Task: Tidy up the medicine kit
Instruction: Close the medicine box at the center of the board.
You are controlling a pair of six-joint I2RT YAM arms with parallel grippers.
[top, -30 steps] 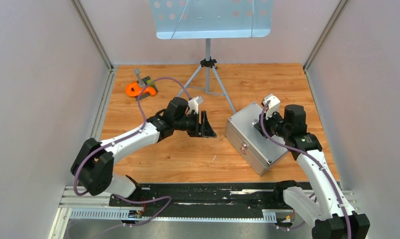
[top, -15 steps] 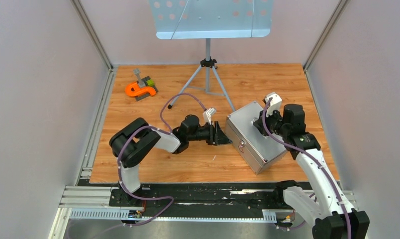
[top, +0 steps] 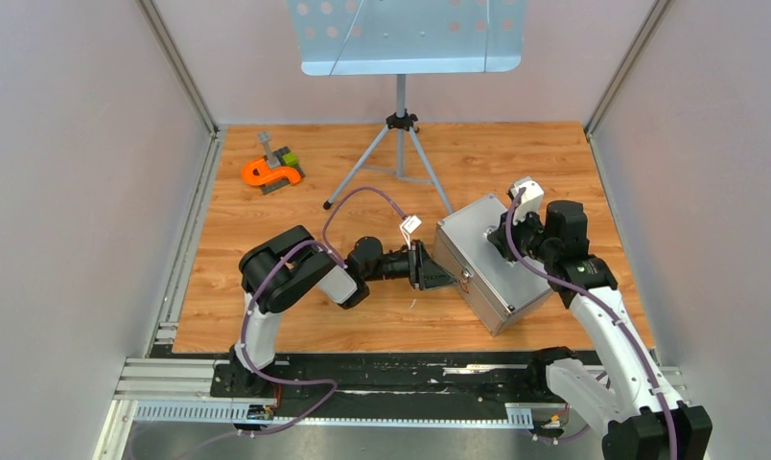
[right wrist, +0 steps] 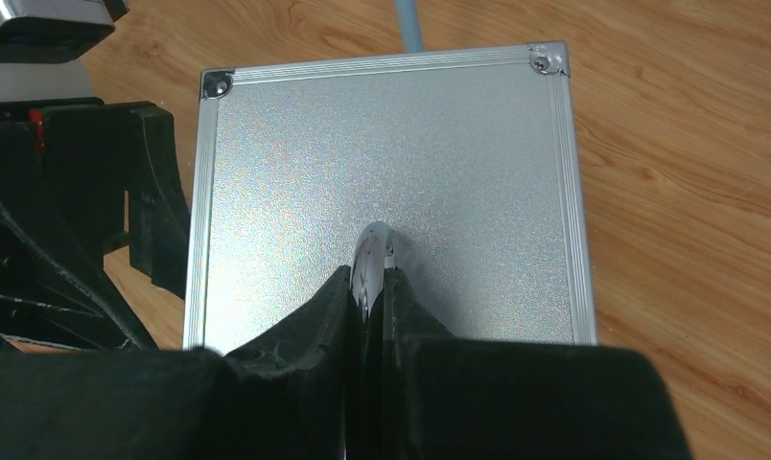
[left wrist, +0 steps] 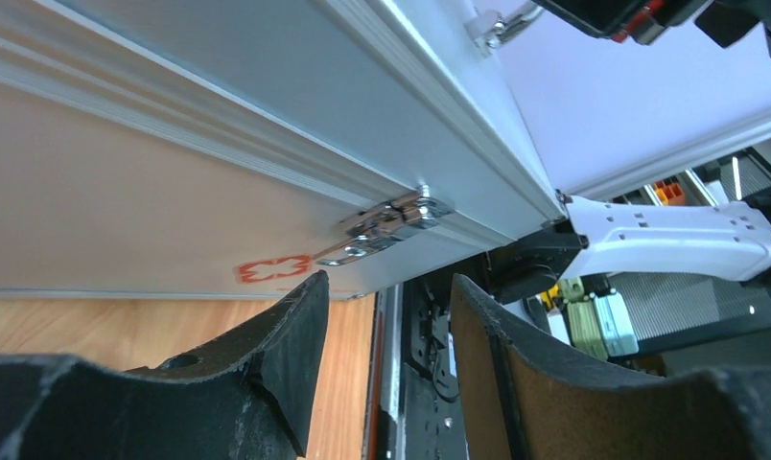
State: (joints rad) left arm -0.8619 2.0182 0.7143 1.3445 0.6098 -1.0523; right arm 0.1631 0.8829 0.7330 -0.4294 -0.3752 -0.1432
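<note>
The medicine kit (top: 473, 238), a silver aluminium case, lies shut on the wooden table at centre right. My right gripper (right wrist: 367, 273) is shut on the metal handle (right wrist: 373, 247) in the middle of the lid (right wrist: 382, 144). My left gripper (left wrist: 389, 283) is open and level with the case's front wall, just short of it. In the left wrist view a chrome latch (left wrist: 391, 222) sits right above the gap between the fingers, with a red cross mark (left wrist: 271, 270) beside it. From above, the left gripper (top: 441, 273) almost touches the front wall.
An orange clamp-like object with a green block (top: 271, 171) lies at the back left. A music stand's tripod (top: 399, 144) stands at the back centre, its perforated plate (top: 406, 34) overhead. Grey walls close both sides. A black rail (top: 382, 376) runs along the near edge.
My left arm has swung right and folded in, bringing its gripper up to the case's front latch, its jaws slightly narrower. The case shifted a little left early on. The right gripper stayed on the handle.
</note>
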